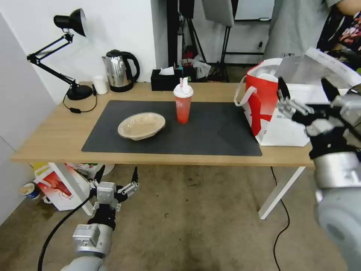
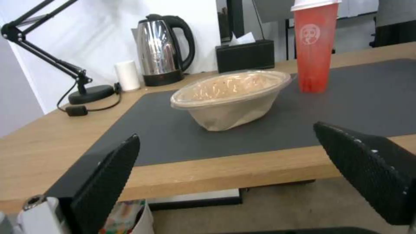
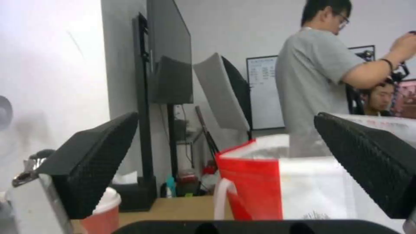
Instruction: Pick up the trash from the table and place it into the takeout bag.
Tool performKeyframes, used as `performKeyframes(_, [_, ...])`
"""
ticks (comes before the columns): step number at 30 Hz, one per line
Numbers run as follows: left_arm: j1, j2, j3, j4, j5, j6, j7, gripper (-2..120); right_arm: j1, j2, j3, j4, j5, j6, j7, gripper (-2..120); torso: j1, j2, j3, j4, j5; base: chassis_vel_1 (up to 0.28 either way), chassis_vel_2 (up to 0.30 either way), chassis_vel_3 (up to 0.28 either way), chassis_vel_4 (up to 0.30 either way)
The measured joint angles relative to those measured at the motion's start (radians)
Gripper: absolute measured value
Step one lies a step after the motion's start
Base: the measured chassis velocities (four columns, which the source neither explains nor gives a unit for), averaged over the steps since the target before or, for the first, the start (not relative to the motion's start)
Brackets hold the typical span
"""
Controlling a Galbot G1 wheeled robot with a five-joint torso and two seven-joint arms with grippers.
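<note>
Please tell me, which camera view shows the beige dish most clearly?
The left wrist view: the dish sits close, showing its side and rim. The head view shows the dish smaller, from above, on the mat. The right wrist view looks toward the bag instead.

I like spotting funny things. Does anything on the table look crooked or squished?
Yes. The beige dish on the dark mat sits tilted, with a crumpled, dented side. The red cup stands upright, and nothing looks spilled.

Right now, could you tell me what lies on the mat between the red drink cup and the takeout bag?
Nothing: in the head view the dark mat lies bare between the red drink cup and the takeout bag.
</note>
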Motion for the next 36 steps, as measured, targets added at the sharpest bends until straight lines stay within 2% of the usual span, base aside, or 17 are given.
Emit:
performKeyframes(2, [0.000,0.000,0.000,0.000,0.000,0.000,0.000,100,-0.046,0.015,-0.008,-0.001,-0.042,0.058,-0.013,100,0.000,0.000,0.000,0.0000,0.0000,0.000,0.000,0.000,0.000])
performKeyframes(3, [0.000,0.000,0.000,0.000,0.000,0.000,0.000,100,-0.046,0.015,-0.008,-0.001,-0.042,0.058,-0.013,100,0.000,0.000,0.000,0.0000,0.0000,0.000,0.000,0.000,0.000])
performKeyframes(7, [0.000,0.000,0.000,0.000,0.000,0.000,0.000,100,-0.105,0.049,-0.040,-0.071,-0.162,0.192,-0.030,100,0.000,0.000,0.000,0.0002,0.0002,0.000,0.000,0.000,0.000])
performKeyframes(19, [0.000,0.000,0.000,0.000,0.000,0.000,0.000,100,-0.190,0.140,-0.166,-0.143,-0.348,0.328,-0.012,100,0.000,0.000,0.000,0.0001,0.0001,0.000,0.000,0.000,0.000])
performKeyframes(36, [0.000,0.000,0.000,0.000,0.000,0.000,0.000,100,-0.273,0.172,-0.273,-0.221,-0.431,0.487,-0.028,100,0.000,0.000,0.000,0.0001,0.0002,0.000,0.000,0.000,0.000])
